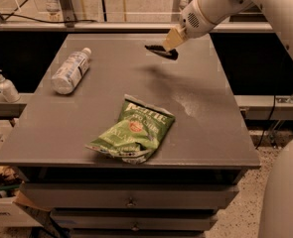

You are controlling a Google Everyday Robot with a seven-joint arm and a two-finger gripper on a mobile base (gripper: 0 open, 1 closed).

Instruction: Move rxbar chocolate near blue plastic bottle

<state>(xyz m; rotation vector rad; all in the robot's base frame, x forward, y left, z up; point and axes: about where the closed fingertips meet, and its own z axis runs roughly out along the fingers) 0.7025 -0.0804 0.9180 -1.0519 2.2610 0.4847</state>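
Small flat dark-wrapped rxbar chocolate (161, 51) is off the surface, hanging in the air over the far middle-right part of the grey counter (210, 133), with a soft shadow on the counter below it. Gripper (170, 43) on the white robot arm (210, 9) comes in from the upper right, and its tan fingers (174, 36) are closed on the bar's right end, the rest of the bar sticking out to the left. Clear blue plastic bottle (70, 71) with white cap and pale label lies on its side at the far left of the counter, cap pointing away toward the back, well apart from the bar. Large green crinkled chip bag (133, 130) lies flat near the front edge, about centre, apart from both bar and bottle. Small white pump-dispenser bottle (6, 86) stands upright on a lower ledge left of the counter. Drawer fronts with small knobs (131, 201) sit under the counter top. Speckled floor (240, 222) at lower right.
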